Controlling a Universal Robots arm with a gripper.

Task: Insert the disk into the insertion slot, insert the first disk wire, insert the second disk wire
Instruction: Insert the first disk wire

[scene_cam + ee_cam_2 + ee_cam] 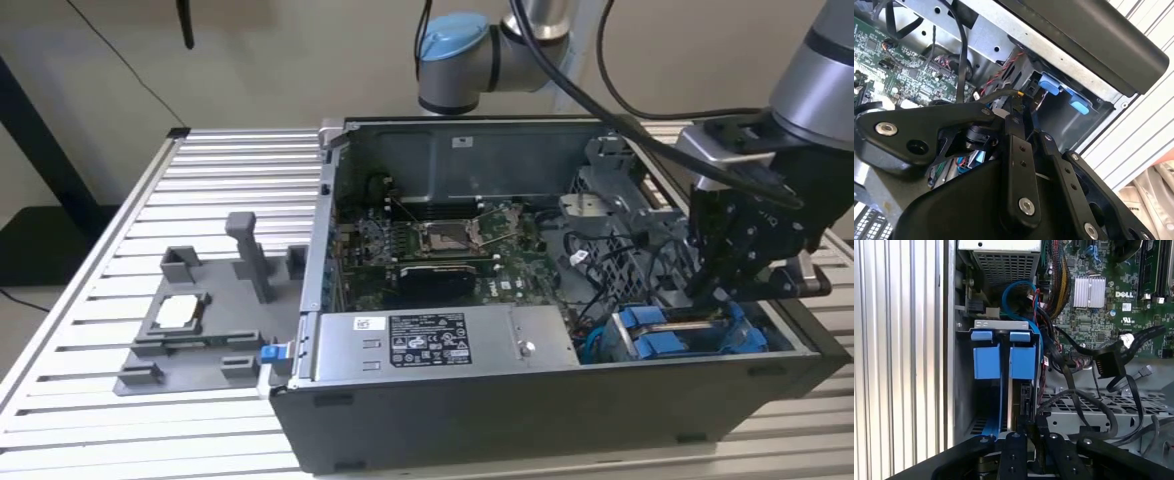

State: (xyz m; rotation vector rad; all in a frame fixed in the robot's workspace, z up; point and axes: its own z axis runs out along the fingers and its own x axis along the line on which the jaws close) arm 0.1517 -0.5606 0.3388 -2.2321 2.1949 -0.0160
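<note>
Reaching down at the right of the exterior view, the arm sets its hand just above the disk, seated in the insertion slot at the case's lower-right corner. The hand is pinched on a black disk wire. The case wall hems one side and loose cables crowd the other.
</note>
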